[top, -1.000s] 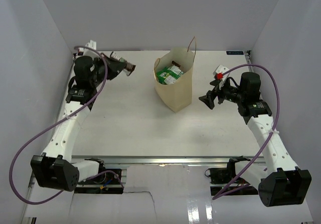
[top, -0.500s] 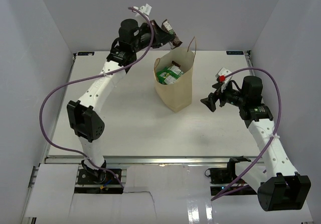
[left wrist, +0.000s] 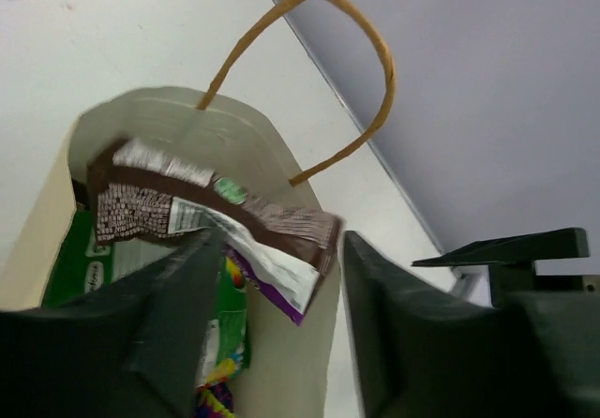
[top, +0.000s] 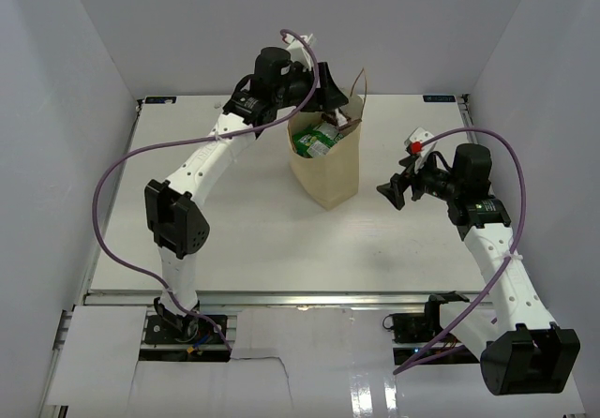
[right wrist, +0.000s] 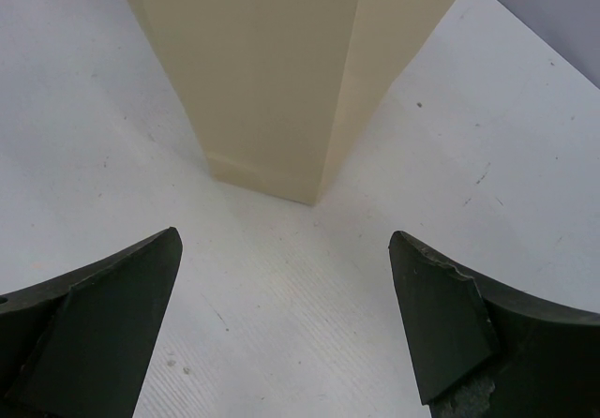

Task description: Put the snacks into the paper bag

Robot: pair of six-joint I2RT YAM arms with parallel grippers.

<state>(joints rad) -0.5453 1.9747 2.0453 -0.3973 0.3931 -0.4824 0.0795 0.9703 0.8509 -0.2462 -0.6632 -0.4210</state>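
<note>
Left gripper (left wrist: 281, 249) seemingly astride brown bar (left wrist: 267, 217)

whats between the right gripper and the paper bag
Nothing but bare white table. The right wrist view shows the stretch from the open right gripper to the base of the paper bag clear.

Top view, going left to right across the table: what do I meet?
left elbow → paper bag → right tool → right arm
</note>
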